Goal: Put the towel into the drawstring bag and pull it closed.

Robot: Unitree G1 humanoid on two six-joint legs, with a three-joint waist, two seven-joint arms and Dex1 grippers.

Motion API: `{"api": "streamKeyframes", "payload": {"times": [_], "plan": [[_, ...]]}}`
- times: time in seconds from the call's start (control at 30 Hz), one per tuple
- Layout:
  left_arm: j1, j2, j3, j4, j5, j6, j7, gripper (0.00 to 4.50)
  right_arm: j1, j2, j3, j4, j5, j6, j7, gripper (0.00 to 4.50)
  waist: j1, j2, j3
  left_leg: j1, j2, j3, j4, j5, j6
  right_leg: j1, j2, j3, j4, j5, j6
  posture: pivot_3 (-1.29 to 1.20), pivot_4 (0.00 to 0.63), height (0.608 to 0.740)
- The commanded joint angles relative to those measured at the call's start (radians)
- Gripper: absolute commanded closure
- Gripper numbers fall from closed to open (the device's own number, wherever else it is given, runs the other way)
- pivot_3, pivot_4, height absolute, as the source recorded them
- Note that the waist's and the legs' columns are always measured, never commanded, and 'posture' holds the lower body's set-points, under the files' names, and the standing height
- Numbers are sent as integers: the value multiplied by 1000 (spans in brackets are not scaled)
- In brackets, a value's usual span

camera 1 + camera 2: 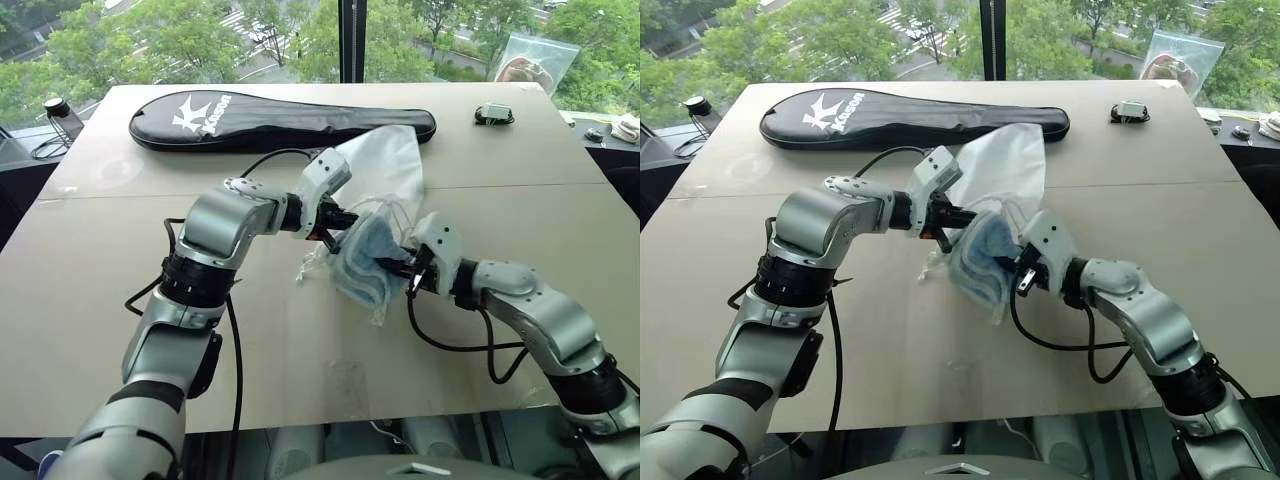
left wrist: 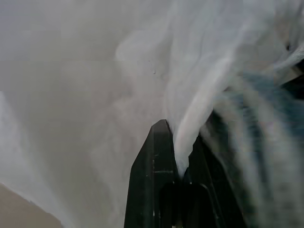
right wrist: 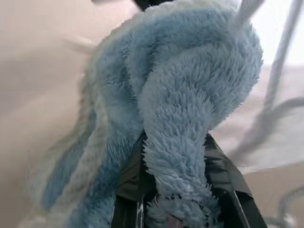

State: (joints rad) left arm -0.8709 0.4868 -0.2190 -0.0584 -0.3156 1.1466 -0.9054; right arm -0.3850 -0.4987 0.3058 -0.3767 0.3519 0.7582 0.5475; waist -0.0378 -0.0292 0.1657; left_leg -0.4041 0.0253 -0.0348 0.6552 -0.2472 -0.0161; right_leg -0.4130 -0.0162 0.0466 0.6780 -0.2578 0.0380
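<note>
The translucent white drawstring bag [image 1: 385, 170] lies at the table's middle, its mouth lifted toward me. My left gripper [image 1: 336, 226] is shut on the bag's thin rim [image 2: 190, 128], holding the mouth up. The light-blue fluffy towel [image 1: 365, 262] sits bunched in the bag's mouth. My right gripper [image 1: 403, 268] is shut on the towel [image 3: 180, 118], which bulges out past the fingers. White cords [image 3: 280, 61] hang beside the towel.
A long black racket case [image 1: 280, 120] lies across the far side of the table. A small dark device [image 1: 493, 114] sits at the far right, a clear plastic bag [image 1: 535, 62] beyond it. A dark jar [image 1: 62, 117] stands at the far left edge.
</note>
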Motion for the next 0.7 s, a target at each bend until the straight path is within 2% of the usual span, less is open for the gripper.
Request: {"api": "streamKeyframes", "payload": {"times": [0.03,0.13,0.23,0.53,0.7], "plan": [[-20,10,6,-78,-31,9,11,4500,-22,38,-9,10,-29,53,-51,4443,0,0,0,0,0,0,0,0,0,0,0,0,0,0,0,0,150,740],[-1,39,-1,-123,-62,41,0,4500,-41,163,-141,52,34,107,-140,4443,-4,1,0,0,0,0,0,0,0,0,0,0,1,0,0,0,150,740],[18,75,-2,-150,-90,72,-6,4500,-45,298,-306,54,163,150,-190,4443,-2,1,1,1,0,0,0,0,0,0,0,1,2,0,0,0,150,740],[-30,150,20,-125,-170,153,-32,4500,-7,408,-499,7,395,203,-224,4443,-1,2,1,1,0,0,0,0,0,0,-1,0,1,0,0,0,150,740],[-121,129,100,-84,-327,338,-85,4500,-27,453,-532,36,455,171,-251,4443,-4,3,2,1,0,0,0,0,0,0,0,0,1,0,0,0,150,740]]}}
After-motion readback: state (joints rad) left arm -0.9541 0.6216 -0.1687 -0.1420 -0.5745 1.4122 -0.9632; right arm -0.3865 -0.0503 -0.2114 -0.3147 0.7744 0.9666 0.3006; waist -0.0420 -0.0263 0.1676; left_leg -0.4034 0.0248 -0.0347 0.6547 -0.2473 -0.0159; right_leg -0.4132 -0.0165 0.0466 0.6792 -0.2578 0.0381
